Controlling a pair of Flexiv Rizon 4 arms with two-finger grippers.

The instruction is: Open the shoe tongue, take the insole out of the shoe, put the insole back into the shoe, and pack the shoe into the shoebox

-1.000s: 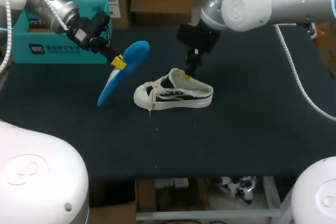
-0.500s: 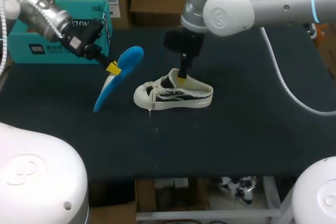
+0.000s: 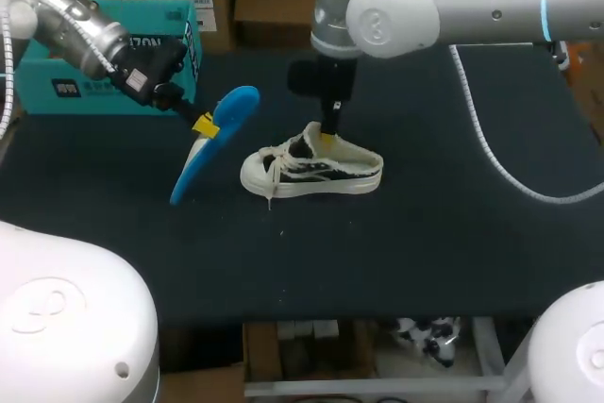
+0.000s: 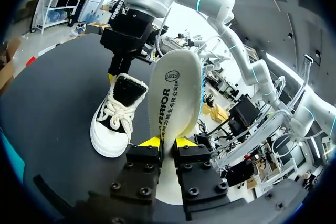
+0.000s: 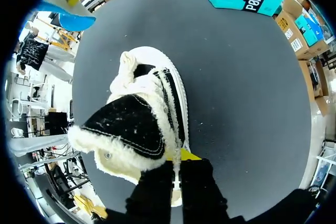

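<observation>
Jaws of the left gripper [image 4: 167, 142] pinch the light, floppy-looking insole [image 4: 176, 93] partway along, aloft beside the shoe [image 3: 311, 172], which sits on the table [image 3: 453, 233] with its soft collar clamped by the right gripper [image 5: 176, 167].

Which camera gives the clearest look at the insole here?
Left wrist view: the insole stands upright, its pale face plainly shown, clamped in the left gripper. The head view shows its blue side, held beside the shoe; the right wrist view catches only a blue tip.
</observation>
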